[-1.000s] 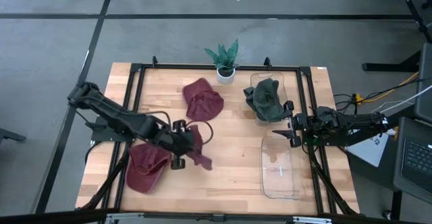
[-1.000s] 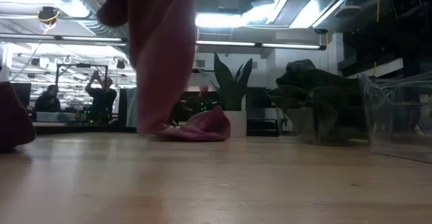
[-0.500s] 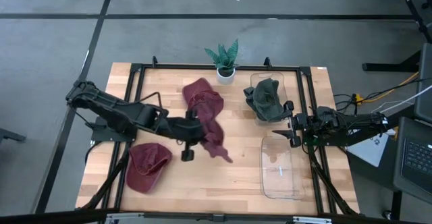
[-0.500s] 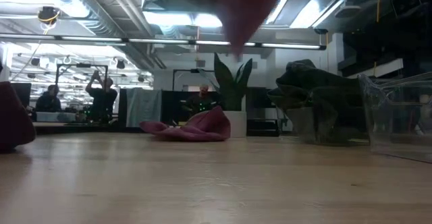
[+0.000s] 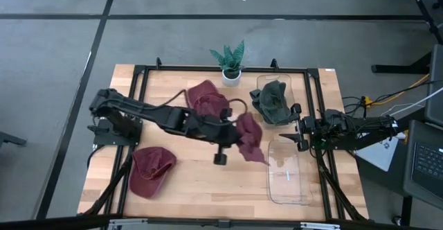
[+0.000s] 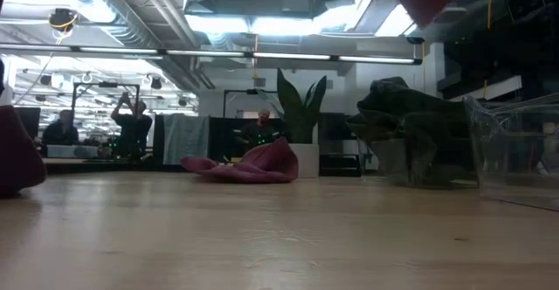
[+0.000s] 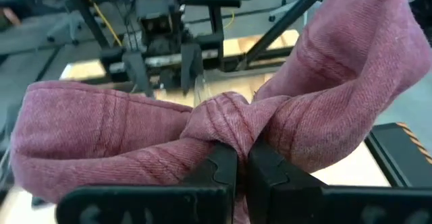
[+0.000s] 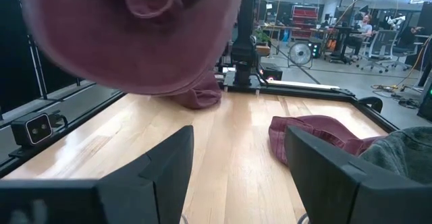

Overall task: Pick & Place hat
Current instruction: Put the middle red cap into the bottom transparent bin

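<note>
So the left gripper (image 7: 235, 166) has its jaws pinched together on a bunched fold of the maroon hat (image 5: 249, 137), and the rest of the fabric just droops to either side of that pinch (makes sense, a soft hat has no stiff edge to grab, so you take a wad of it). In the high view the hat hangs off the end of the outstretched left arm, above the worktop (image 5: 173, 174) around the middle, just beside the empty clear bin (image 5: 287, 171) on the right side. My guess is that bin is where it's headed, since the other clear bin (image 5: 293, 90) further back already has a dark green hat (image 5: 272, 102) in it. The right gripper (image 8: 233, 177) sits at the right edge of the worktop between the two bins, jaws apart and holding nothing, looking like it's just waiting out of the way. Two more maroon hats are still on the wood: one near the front left corner (image 5: 151, 172) and one toward the back by the little potted plant (image 5: 230, 64), so there's plenty left to do. From table height you only catch the bottom of the carried hat, well off the surface.
</note>
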Robot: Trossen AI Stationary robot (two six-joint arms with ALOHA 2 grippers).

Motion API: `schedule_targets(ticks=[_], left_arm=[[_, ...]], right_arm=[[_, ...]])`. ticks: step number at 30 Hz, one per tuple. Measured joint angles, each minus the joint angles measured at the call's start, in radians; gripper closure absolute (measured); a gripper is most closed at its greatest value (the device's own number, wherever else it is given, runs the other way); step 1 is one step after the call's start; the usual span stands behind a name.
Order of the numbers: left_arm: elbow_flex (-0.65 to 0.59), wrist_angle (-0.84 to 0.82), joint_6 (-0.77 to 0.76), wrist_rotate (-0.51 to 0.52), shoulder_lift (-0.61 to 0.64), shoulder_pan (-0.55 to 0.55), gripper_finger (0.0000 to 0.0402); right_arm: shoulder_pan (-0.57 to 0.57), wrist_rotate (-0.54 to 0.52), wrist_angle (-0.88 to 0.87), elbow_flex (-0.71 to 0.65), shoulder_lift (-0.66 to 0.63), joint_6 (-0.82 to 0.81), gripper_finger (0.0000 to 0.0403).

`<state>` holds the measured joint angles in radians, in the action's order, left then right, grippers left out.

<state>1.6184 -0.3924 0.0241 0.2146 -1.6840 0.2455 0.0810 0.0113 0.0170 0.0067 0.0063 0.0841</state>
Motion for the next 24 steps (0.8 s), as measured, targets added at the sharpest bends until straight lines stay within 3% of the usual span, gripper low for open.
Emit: schedule_targets(ticks=[11, 24], left_arm=[[0.188, 0.113, 0.073, -0.104, -0.251, -0.003, 0.0398], [0.213, 0.378, 0.068, -0.138, -0.467, -0.002, 0.0398]], right_arm=[[0.000, 0.000, 0.000, 0.000, 0.000, 0.000, 0.0174], [0.000, 0.000, 0.000, 0.000, 0.000, 0.000, 0.0174]])
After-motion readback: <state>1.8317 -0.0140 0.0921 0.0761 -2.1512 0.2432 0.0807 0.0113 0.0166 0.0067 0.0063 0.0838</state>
